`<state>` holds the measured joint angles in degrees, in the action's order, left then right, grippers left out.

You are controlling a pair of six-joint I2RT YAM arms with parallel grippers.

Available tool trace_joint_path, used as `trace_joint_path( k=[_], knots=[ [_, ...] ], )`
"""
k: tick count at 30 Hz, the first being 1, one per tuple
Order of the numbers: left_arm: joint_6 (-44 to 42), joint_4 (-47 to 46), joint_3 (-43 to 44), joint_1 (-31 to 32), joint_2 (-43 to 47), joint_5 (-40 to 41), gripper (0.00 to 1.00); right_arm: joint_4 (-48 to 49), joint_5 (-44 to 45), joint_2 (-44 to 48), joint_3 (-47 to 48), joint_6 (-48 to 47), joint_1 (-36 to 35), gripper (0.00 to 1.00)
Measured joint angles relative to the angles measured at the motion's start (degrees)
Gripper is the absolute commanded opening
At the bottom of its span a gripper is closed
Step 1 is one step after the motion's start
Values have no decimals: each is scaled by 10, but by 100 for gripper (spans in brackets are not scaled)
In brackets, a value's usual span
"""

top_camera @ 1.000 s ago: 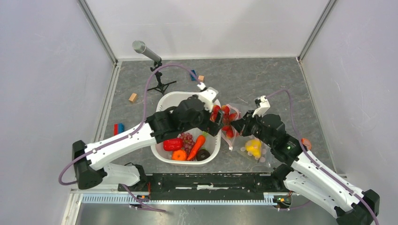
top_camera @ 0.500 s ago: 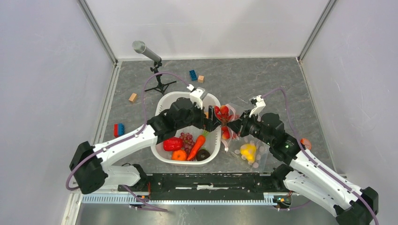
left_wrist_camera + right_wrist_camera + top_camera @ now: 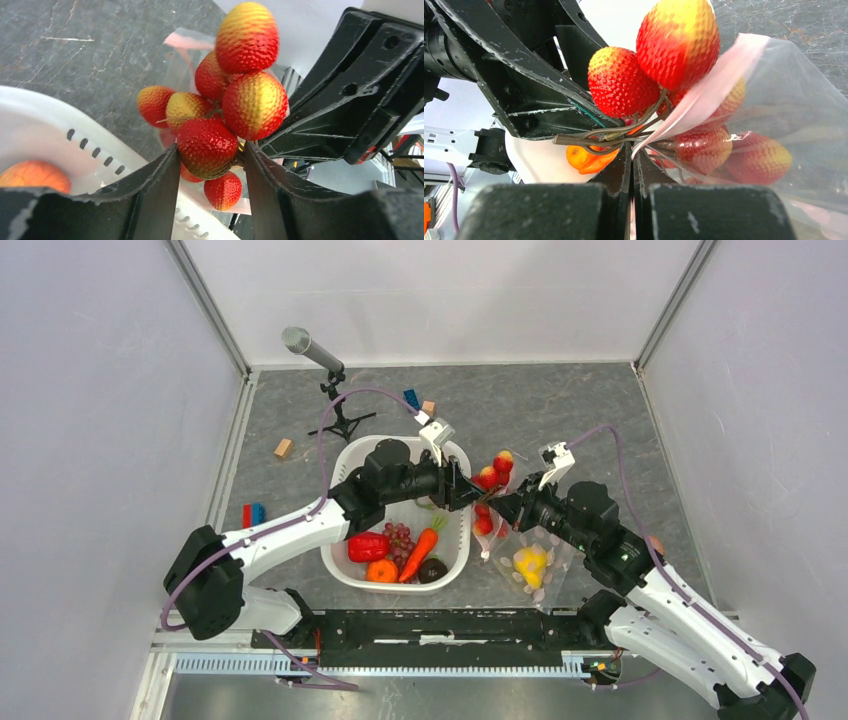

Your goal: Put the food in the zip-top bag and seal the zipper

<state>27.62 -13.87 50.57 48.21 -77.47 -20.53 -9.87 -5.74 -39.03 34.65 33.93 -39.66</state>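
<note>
My left gripper (image 3: 462, 490) is closing on a bunch of red-and-yellow toy strawberries (image 3: 492, 478). The bunch is at the mouth of the clear zip-top bag (image 3: 545, 575). In the left wrist view the gripper (image 3: 210, 146) is closing around one berry of the bunch (image 3: 235, 95). My right gripper (image 3: 500, 506) is shut on the bag's pale pink zipper strip (image 3: 719, 80) and holds that edge up; its jaws (image 3: 632, 152) are pressed together. Some berries (image 3: 704, 150) show through the plastic. A yellow fruit (image 3: 528, 562) lies inside the bag. The white slider is at the front end of the zipper strip.
The white basin (image 3: 345, 455) under my left arm holds a red pepper (image 3: 368, 546), purple grapes (image 3: 398, 536), a carrot (image 3: 424, 545) and an orange (image 3: 381, 571). A microphone stand (image 3: 338, 420) stands behind it. Blocks (image 3: 284, 448) (image 3: 411, 398) (image 3: 252, 514) lie around.
My left gripper has moved to the right, off the basin's edge and to the bag's mouth. My right gripper has kept hold of the bag edge as the bag swung slightly.
</note>
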Motion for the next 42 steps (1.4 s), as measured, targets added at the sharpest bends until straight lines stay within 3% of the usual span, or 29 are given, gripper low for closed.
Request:
trace_joint_path(
  k=[9,23,28,30,36,42],
  knots=[
    [0,-12,1,-3,0,-52,49,-11,2,26,3,-16,-1,0],
    [-24,19,20,34,0,-88,49,3,24,83,38,-39,-1,0],
    [-50,29,41,53,1,-92,57,3,24,83,38,-48,-1,0],
    [-52,31,41,55,4,-82,73,3,22,83,38,-59,-1,0],
    [-67,55,8,52,92,-16,99,-39,11,83,50,-118,-1,0],
    [-111,102,25,40,163,14,100,-83,-7,95,84,-167,-1,0]
  ],
)
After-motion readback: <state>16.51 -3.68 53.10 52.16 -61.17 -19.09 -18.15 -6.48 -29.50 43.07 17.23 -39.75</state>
